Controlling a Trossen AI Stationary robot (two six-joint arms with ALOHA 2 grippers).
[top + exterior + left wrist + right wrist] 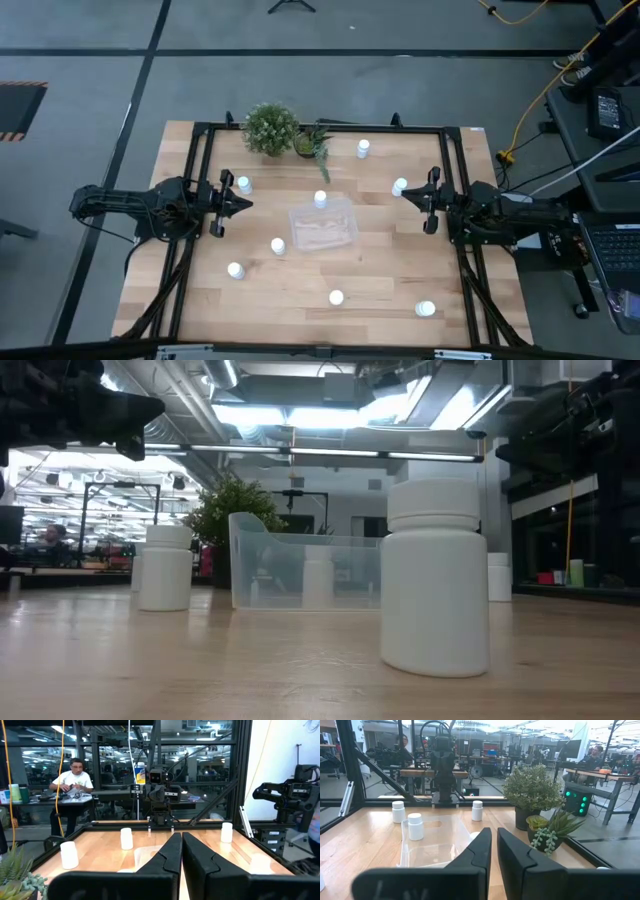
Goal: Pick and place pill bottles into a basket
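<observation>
Several white pill bottles stand upright and scattered on the wooden table, among them ones at the far right (pixel 363 148), the left (pixel 244 184) and the near side (pixel 336 297). One bottle (pixel 320 199) stands at the far rim of the clear basket (pixel 323 225); inside or outside, I cannot tell. The basket sits mid-table. My left gripper (pixel 247 205) hovers at the left side, shut and empty, pointing level toward the basket (pixel 145 855). My right gripper (pixel 407 196) hovers at the right side, shut and empty, beside a bottle (pixel 400 186).
A green potted plant (pixel 270 128) and a smaller succulent (pixel 312 145) stand at the far edge, left of centre. A black frame (pixel 200 130) borders the table. In the low view one bottle (pixel 435 575) stands close to the camera. People sit beyond the table.
</observation>
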